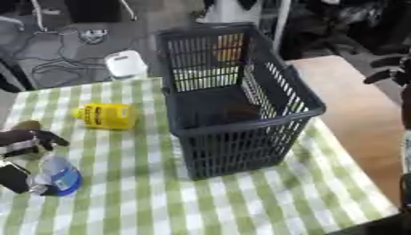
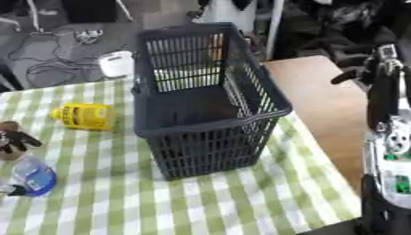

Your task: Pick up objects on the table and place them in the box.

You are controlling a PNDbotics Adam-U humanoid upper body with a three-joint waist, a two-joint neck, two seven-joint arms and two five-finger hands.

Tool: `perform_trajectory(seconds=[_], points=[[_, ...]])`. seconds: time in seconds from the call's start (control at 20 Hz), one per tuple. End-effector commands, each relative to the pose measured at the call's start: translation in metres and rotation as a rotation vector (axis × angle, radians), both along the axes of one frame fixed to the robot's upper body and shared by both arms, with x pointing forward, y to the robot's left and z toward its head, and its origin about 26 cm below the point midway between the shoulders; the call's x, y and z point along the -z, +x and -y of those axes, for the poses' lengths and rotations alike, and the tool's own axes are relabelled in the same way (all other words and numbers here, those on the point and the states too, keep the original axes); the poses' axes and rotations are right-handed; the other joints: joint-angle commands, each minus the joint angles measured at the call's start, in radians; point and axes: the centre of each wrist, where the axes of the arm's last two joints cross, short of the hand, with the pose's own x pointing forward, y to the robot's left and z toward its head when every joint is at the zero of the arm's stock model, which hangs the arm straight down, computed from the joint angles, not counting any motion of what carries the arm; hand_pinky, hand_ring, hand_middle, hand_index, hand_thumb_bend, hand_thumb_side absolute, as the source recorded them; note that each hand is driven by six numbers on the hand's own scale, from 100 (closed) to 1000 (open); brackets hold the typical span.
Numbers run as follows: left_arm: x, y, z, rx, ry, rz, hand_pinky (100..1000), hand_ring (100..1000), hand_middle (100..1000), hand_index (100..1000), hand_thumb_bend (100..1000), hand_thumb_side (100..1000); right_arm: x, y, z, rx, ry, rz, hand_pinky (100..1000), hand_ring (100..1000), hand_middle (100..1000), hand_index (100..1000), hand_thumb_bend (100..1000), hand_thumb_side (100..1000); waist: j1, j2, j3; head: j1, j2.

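Three items left on the bench (image 1: 241, 202) beside the basket (image 1: 233, 96): yellow bottle (image 1: 107, 115) lying just left of it; brown round item by the left hand; clear blue-capped bottle (image 1: 56, 176) near the left edge, just below the left hand (image 1: 28, 140), fingers wide open, holding nothing; likely reaching step, calling for a grasp next. Right eye view: right hand (image 2: 377, 69) far right, well apart; holding nothing.

I can read no text; the yellow container (image 1: 105, 115), left of centre, carries a dark label too blurred to read.
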Motion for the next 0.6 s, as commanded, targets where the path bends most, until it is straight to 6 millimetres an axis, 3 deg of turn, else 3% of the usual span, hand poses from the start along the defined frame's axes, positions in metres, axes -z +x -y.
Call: perform_trajectory(seconds=[0.05,0.6], points=[[-0.008,0.004,-0.002,-0.003,0.035,0.030,818,860,891,968,700,284,-0.009,0.000,0.003,-0.002,-0.024,0.025,446,577,611,704,100,661,-0.009,-0.006,-0.001,-0.001,-0.011],[0.010,0.010,-0.002,-0.007,0.033,0.042,808,835,868,953,683,256,-0.010,0.001,0.002,-0.003,-0.023,0.026,446,577,611,704,100,663,-0.012,-0.004,-0.002,-0.002,-0.013]])
